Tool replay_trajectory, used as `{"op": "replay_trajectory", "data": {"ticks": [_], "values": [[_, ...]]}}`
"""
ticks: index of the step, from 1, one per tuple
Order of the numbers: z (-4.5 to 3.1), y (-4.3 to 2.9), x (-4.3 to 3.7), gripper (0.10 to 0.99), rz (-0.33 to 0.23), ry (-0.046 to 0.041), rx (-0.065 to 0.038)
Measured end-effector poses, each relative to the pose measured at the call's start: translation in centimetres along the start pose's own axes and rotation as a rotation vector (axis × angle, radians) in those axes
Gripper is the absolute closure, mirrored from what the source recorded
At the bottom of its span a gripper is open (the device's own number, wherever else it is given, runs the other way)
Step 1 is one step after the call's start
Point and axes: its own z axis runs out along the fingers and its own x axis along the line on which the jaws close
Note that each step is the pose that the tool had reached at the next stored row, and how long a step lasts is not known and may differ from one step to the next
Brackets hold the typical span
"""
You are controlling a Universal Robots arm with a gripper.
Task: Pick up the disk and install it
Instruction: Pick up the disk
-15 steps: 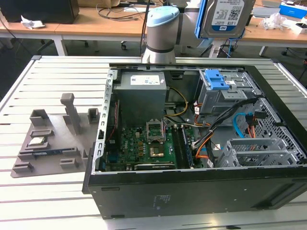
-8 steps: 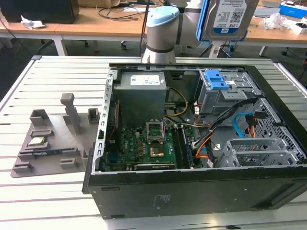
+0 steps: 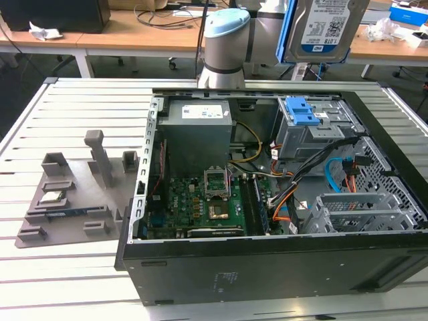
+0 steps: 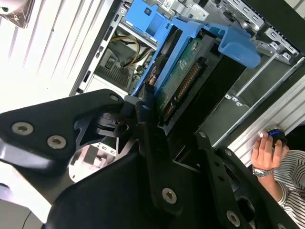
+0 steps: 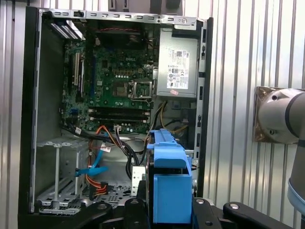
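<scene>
The disk (image 3: 326, 27) is a silver hard drive with a blue-and-white label in a blue plastic carrier frame. In the exterior view it hangs upright in the air above the far right corner of the open computer case (image 3: 267, 274). My gripper (image 4: 169, 119) is shut on it: in the second wrist view the black fingers (image 4: 143, 112) clamp its edge, with the green circuit side and the blue frame (image 4: 238, 43) sticking out past them. In the first wrist view the blue carrier (image 5: 169, 186) stands between the fingers of the gripper (image 5: 167, 205), above the case's interior.
A grey drive cage with a blue latch (image 3: 304, 114) sits in the case below the disk, beside cables, the motherboard (image 3: 200, 200) and the power supply (image 3: 197, 127). A grey fixture (image 3: 67, 200) with a small chip (image 3: 52, 198) lies at the exterior view's left. A person's hand (image 4: 264, 152) rests nearby.
</scene>
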Motion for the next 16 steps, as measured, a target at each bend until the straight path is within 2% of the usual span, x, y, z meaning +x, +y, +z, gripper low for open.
{"op": "replay_trajectory", "data": {"ticks": [10,11,12,16], "values": [[0.02,0.08,1.68,0.725,0.000,0.0011,0.000],[0.03,0.09,1.96,0.725,0.000,0.0012,0.000],[0.04,0.13,2.74,0.725,0.000,0.0014,0.000],[0.06,0.16,3.41,0.725,0.000,0.0015,0.000]]}}
